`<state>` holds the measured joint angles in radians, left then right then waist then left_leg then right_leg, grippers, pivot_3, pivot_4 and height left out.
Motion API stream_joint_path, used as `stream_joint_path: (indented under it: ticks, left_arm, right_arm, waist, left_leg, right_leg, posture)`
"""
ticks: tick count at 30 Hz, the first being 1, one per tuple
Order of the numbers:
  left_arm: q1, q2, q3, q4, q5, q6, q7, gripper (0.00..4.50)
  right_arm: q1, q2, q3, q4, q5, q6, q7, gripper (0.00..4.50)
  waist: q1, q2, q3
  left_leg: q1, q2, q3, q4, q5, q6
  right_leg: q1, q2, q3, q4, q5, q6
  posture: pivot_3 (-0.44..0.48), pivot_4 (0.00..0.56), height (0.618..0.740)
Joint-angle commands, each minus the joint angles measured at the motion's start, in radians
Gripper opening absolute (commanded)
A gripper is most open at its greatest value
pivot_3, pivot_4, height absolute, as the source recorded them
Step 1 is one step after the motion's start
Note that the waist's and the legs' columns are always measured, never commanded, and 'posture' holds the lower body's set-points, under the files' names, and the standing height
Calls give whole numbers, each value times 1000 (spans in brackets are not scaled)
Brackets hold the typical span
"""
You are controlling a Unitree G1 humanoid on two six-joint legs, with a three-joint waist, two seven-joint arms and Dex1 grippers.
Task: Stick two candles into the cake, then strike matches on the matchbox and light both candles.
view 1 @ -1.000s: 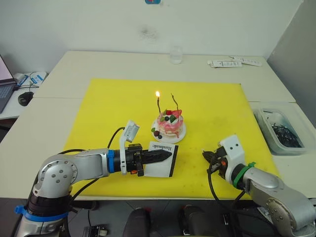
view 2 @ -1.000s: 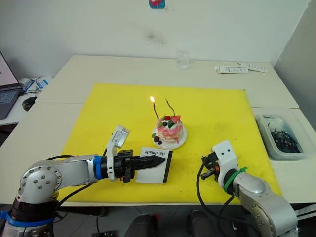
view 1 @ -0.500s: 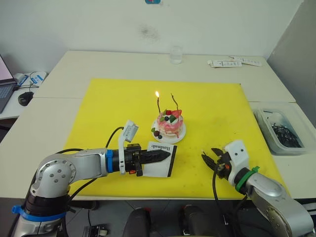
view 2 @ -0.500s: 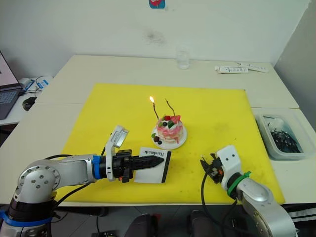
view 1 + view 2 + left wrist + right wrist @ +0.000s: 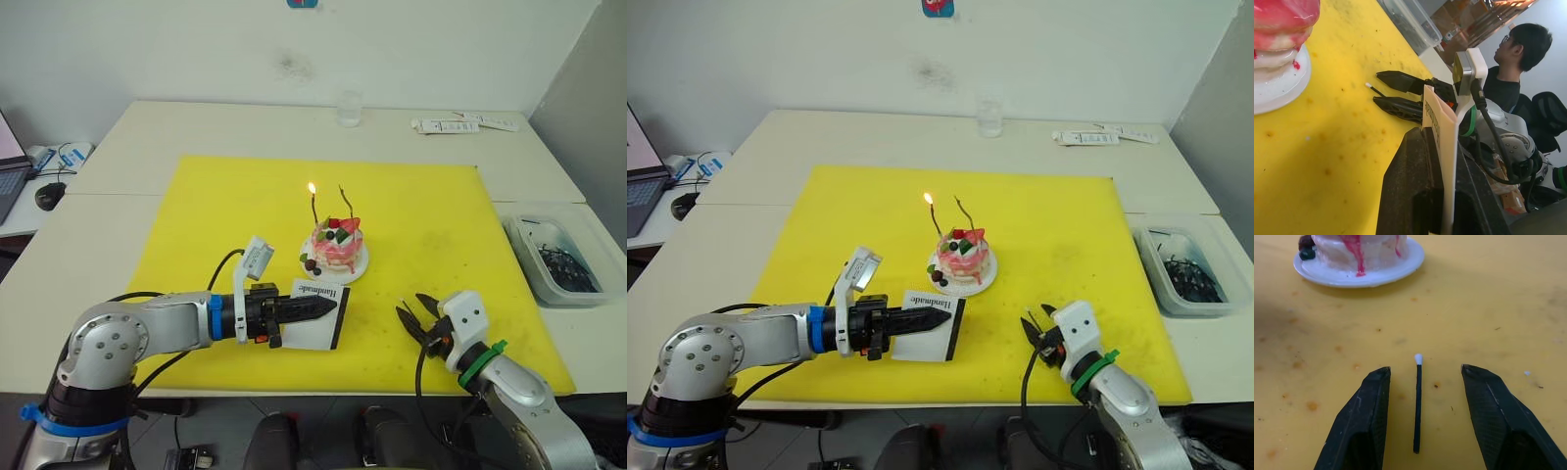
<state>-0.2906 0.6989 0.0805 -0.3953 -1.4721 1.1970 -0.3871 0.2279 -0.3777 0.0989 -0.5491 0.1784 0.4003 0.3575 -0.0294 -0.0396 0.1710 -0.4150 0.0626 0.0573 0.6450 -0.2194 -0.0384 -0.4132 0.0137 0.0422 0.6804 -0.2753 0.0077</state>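
Only a match (image 5: 1417, 404) between the right gripper's (image 5: 1422, 418) spread fingers, whole length in view.

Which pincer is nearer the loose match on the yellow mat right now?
Right. The right pincer is open with the match lying on the mat between its fingers. The left pincer is farther off, shut on the matchbox in front of the cake.

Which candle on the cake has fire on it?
The candle on the robot's left burns, with a small flame at its tip. The other candle on the cake is unlit.
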Motion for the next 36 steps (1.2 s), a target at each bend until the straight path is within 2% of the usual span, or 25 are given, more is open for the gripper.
stream_joint_path:
  ticks: [1, 9, 12, 16, 17, 30, 36]
  left_arm:
    - [-9, 8, 7, -21, -30, -3, -14, 0]
    - [-7, 8, 5, -25, -42, -6, -3, 0]
    - [-11, 7, 2, -19, -38, -5, -5, 0]
    - [-11, 6, 0, -16, -33, -5, -8, 0]
    - [-11, 6, -1, -16, -33, -5, -8, 0]
    - [-9, -8, -8, -17, -30, -13, 2, 0]
    - [-32, -46, -20, -7, -4, -31, 19, 0]
  right_arm:
    - [14, 2, -11, -3, -3, -28, 7, 2367]
    - [10, 27, -11, 19, -10, -34, -13, 2367]
    - [6, 24, 0, 28, -29, -15, -20, 1798]
    - [-6, 26, 9, 35, -53, 12, -33, 482]
    - [-12, 28, 11, 34, -61, 22, -38, 32]
    - [-13, 11, -34, -82, 3, 78, 1, 32]
    - [-72, -85, -84, -242, 79, 213, 63, 32]
  waist:
    - [0, 0, 0]
    - [0, 0, 0]
    - [0, 0, 0]
    - [0, -1, -1]
    - [0, -1, -1]
    - [1, -2, -2]
    - [1, -2, -1]
  left_leg:
    - [0, 0, 0, 0, 0, 0]
    - [0, 0, 0, 0, 0, 0]
    - [0, 0, 0, 0, 0, 0]
    - [1, 0, 0, 0, 0, 0]
    - [1, 0, 0, 0, 0, 0]
    - [2, 0, 0, 0, 0, 0]
    - [2, 0, 0, 0, 0, 0]
  right_leg:
    - [0, 0, 0, 0, 0, 0]
    - [0, 0, 0, 0, 0, 0]
    - [0, 0, 0, 0, 0, 0]
    - [1, 0, 0, 0, 0, 0]
    - [1, 0, 0, 0, 0, 0]
    - [2, -1, 0, 0, 0, 0]
    - [2, -1, 0, 0, 0, 0]
  posture:
    - [0, 150, 740]
    - [0, 150, 740]
    - [0, 150, 740]
    - [0, 150, 740]
    - [0, 150, 740]
    - [0, 150, 740]
    - [0, 150, 740]
